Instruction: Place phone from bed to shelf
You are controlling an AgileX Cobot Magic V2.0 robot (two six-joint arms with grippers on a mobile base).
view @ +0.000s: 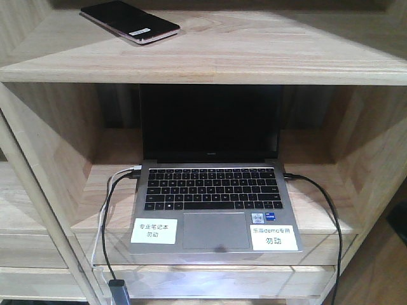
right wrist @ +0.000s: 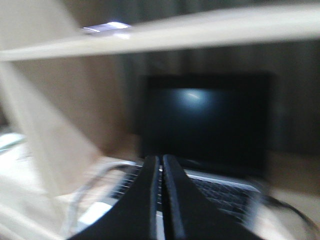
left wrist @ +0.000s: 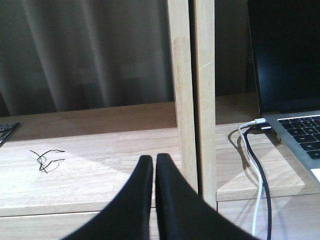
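Both grippers are pressed together with nothing between them. Left gripper (left wrist: pixel 154 167) has its fingers touching at the tips, hanging over the board to the left of the shelf's upright post. Right gripper (right wrist: pixel 161 170) is the same, jaws closed on air, pointed at the laptop (view: pixel 213 190) (that wrist view is smeared, so don't ask me for fine detail there).

Phone (view: pixel 130 21) is lying flat on the top board of the shelf (view: pixel 267 54), over at the left, white sticker up, one corner close to the front edge but not hanging off as far as I can tell. Nothing is touching it. In the right wrist view there's a bright glint up on that board, probably the phone's edge, too blurry to swear to. Bed isn't in any of the views.

So my read: the placing is basically done and we're at the tail end, arms empty and clear of the phone. Only a dark bit of the right arm shows in the front view, at the right edge.

What the next move calls for, I'd guess, is just backing off cleanly. The right arm sits under the top board and in front of the laptop, so it should come straight back rather than up. The left one has that post right beside it, plus the cables (left wrist: pixel 257 165) trailing off the laptop's side, so no sideways swing.
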